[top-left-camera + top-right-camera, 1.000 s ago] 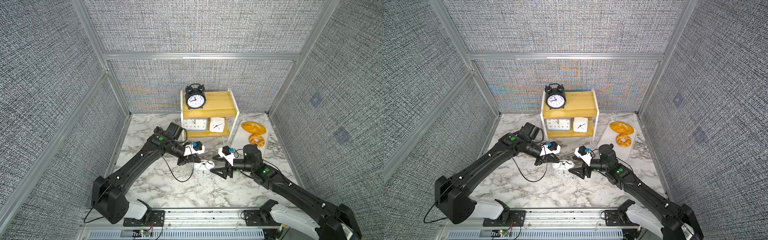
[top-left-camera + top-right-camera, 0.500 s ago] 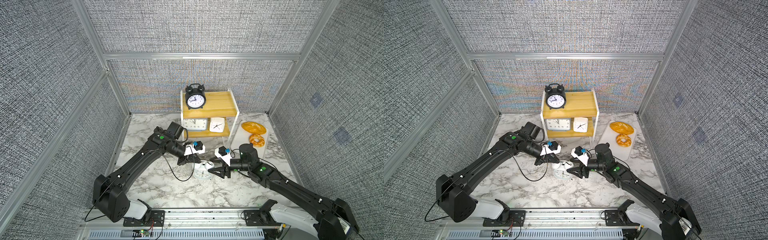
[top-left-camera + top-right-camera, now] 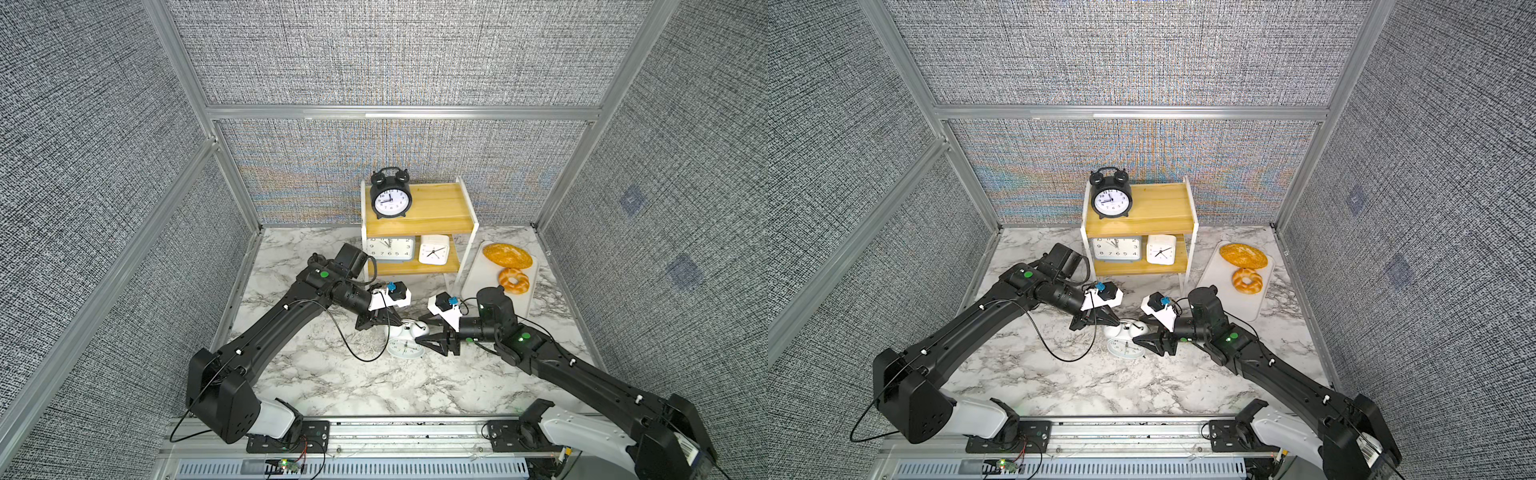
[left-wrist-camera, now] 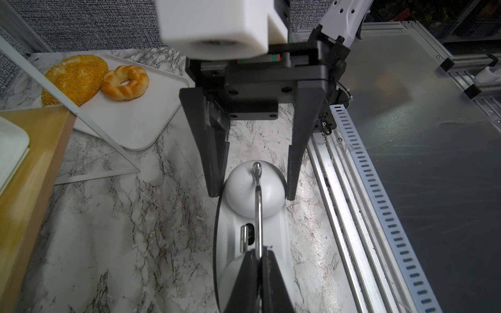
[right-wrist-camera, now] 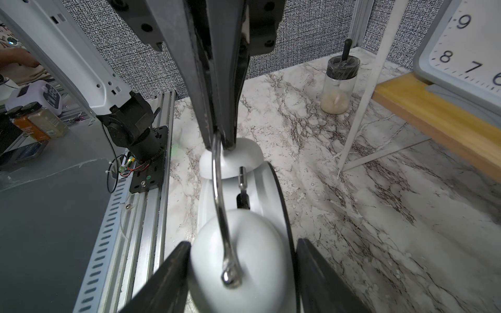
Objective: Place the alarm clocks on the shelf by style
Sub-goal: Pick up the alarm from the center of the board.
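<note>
Left claw [image 3: 394,323] clenches the white clock [image 3: 405,347] mid-frame, right claw [image 3: 420,332] straddles its bell [image 4: 254,187], grip unclear; three clocks [image 3: 390,200] [image 3: 390,248] [image 3: 434,251] sit on the shelf [image 3: 436,208].

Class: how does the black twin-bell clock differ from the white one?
The black clock is dark-cased, the white clock pale. The black clock tops the shelf; the white clock hangs above the table. The black clock is free; the left gripper pinches the white clock's handle. Both are round twin-bells.

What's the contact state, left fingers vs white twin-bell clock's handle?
Touching. The right wrist view shows the left gripper, fingers clamped on the handle of the white clock, no gap.
</note>
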Action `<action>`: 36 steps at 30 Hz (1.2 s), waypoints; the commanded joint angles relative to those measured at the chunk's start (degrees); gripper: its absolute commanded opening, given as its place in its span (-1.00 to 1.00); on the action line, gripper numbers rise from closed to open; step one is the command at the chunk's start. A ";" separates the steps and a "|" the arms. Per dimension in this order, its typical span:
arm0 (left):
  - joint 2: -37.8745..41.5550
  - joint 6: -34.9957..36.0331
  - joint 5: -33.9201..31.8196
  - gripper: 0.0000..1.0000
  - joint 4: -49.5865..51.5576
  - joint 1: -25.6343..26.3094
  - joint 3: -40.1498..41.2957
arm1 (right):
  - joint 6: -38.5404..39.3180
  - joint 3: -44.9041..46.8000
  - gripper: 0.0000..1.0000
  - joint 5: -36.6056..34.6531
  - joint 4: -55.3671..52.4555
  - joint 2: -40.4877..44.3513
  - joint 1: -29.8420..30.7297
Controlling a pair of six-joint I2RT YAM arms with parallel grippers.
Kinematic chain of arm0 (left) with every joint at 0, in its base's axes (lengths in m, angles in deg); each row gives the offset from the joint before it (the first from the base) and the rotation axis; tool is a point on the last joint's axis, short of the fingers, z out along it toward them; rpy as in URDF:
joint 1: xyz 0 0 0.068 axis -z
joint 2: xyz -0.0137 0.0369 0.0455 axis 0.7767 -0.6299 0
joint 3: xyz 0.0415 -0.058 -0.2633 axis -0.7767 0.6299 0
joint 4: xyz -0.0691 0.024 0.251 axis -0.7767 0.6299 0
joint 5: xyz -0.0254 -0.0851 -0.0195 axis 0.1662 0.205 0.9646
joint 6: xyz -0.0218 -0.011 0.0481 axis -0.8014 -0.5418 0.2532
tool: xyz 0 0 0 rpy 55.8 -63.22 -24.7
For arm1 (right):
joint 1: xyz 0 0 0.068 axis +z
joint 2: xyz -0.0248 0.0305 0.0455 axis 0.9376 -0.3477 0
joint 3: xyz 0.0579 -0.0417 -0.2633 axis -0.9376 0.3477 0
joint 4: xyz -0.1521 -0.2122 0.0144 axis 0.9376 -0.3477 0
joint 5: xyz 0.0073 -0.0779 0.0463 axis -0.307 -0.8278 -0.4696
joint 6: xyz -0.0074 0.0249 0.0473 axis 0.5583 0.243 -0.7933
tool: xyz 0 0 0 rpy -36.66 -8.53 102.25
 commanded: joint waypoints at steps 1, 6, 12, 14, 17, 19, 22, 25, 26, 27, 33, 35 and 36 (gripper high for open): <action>-0.27 0.53 4.10 -1.00 -1.13 0.19 -0.55 | -0.70 -0.40 0.13 -1.87 0.23 0.12 0.05; -0.41 0.23 3.51 -0.82 -1.07 0.26 -0.76 | -0.77 -0.42 -0.03 -3.23 0.22 0.70 0.09; -0.05 0.22 3.14 -0.79 -1.35 0.26 -0.69 | -0.76 -0.09 -0.03 -3.61 0.06 1.44 0.09; 0.01 0.22 3.05 -0.79 -1.42 0.26 -0.67 | -0.88 -0.07 -0.03 -3.94 -0.03 1.54 0.08; 0.17 0.09 2.96 -0.70 -1.71 0.13 -0.67 | -1.11 0.02 -0.03 -4.03 -0.04 1.90 0.09; 0.60 -0.76 2.62 -0.54 -2.79 0.18 -0.29 | -1.26 0.04 -0.05 -4.45 0.01 2.14 0.09; 2.40 -2.73 1.12 -0.21 -6.73 0.20 1.55 | -1.52 0.28 -0.08 -5.46 0.23 2.90 -0.01; 5.28 -4.82 -1.00 0.15 -11.58 0.16 4.34 | -1.66 0.57 -0.10 -6.35 0.32 3.78 -0.09; 6.50 -5.91 -2.14 0.23 -13.42 0.20 5.33 | -1.96 0.61 -0.11 -6.85 0.30 4.14 -0.09; 7.58 -7.17 -3.77 0.30 -15.00 0.11 6.18 | -2.07 0.63 -0.11 -7.29 0.38 4.57 -0.17; 14.48 -14.88 -15.05 0.42 -23.13 0.10 10.57 | -3.39 0.51 -0.12 -10.31 0.67 7.48 -0.68; 16.33 -18.11 -19.62 0.42 -25.08 0.02 11.54 | -3.69 0.03 -0.13 -11.17 0.64 8.57 -0.94; 17.27 -19.52 -22.63 0.42 -25.85 0.03 11.93 | -3.90 -0.24 -0.13 -11.56 0.63 9.26 -1.14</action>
